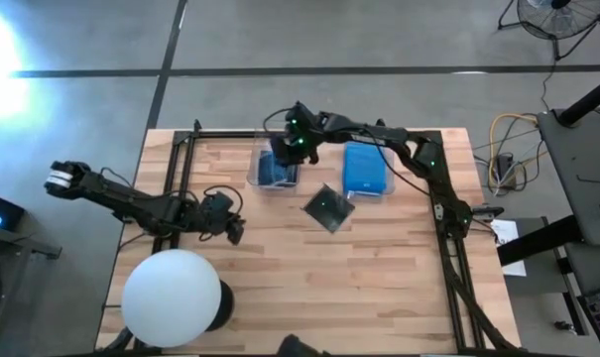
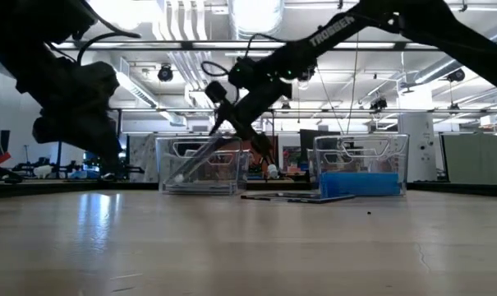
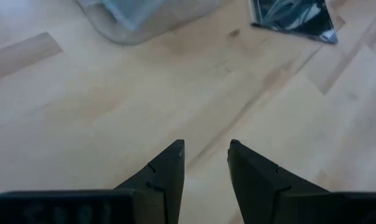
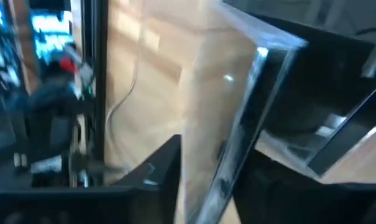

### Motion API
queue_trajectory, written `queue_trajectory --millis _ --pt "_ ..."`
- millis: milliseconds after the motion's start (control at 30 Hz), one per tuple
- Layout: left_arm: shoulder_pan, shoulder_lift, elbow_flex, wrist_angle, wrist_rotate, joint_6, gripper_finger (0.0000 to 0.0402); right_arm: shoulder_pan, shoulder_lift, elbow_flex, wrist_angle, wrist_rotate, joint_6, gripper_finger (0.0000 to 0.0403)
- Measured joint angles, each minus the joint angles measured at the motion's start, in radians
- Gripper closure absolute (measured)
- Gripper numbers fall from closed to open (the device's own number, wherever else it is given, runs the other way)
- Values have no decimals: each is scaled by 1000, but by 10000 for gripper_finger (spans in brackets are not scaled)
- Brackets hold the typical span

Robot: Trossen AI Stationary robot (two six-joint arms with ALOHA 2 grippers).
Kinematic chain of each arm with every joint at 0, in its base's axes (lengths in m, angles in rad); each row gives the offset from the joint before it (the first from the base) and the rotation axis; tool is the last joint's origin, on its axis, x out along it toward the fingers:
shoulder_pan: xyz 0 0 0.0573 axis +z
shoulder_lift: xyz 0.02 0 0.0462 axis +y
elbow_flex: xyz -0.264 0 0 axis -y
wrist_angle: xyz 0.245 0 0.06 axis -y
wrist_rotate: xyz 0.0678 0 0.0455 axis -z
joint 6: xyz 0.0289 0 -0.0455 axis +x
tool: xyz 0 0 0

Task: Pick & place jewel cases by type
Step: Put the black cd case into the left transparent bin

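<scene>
the right gripper point(image 1: 285, 151), jaws pinching a dark jewel case point(image 2: 200, 159), hangs tilted over the left clear bin point(image 1: 255, 167).

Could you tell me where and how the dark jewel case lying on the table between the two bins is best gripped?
The dark jewel case lies flat and skewed, clear of both bins. Probably come in tilted at one edge and pinch the case across its thickness, wrist turned to match its skew.

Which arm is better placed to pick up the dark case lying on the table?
Probably left: its gripper is free, while the right gripper is over the left bin, gripping a case. The dark case lies between.
</scene>
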Motion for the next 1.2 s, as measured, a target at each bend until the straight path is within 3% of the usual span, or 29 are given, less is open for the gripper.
queue_trajectory --millis 67,133,300,333,400,533,633,733,800,900,1200 --pt "11 0 0 1 -8 4 296 2 4 68 -127 3 -99 259" --pt "19 0 0 1 -8 3 296 5 2 139 -335 111 -250 228" --pt "22 0 -1 3 -14 20 296 99 -56 257 -772 677 -618 169" --pt "22 -1 -5 12 -14 35 296 136 -79 252 -825 715 -650 161" --pt "22 -1 -20 27 -14 62 296 219 -109 189 -847 679 -648 152" --pt "22 -1 -63 86 16 73 296 404 -119 -28 -707 732 -546 157" --pt "21 -1 -95 115 58 59 296 503 -160 -167 -589 794 -330 169" --pt "20 -1 -125 153 91 61 296 559 -183 -281 -476 921 9 180" --pt "20 -1 -141 180 117 60 296 576 -184 -340 -442 1008 317 186" --pt "20 -1 -147 209 161 61 296 576 -197 -395 -411 1026 631 194" --pt "20 -2 -146 252 234 67 296 562 -139 -459 -328 952 705 234"
